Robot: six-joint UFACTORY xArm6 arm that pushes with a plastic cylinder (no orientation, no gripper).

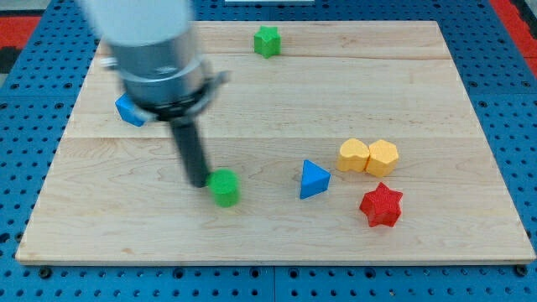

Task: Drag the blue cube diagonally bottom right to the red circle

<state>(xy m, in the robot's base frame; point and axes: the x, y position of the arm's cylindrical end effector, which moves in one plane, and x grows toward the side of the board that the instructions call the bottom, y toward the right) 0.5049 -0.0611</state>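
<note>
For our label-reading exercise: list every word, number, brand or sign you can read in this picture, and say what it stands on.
None: no readable text on the board, the blocks or the arm, which is blurred.

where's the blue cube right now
The blue cube sits at the board's left, partly hidden behind the arm, up and left of my tip, which is moving beside the green block.

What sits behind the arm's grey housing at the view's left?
A blue block pokes out on the housing's left; its remainder is covered, shape unclear. My tip is moving beside the green block.
</note>
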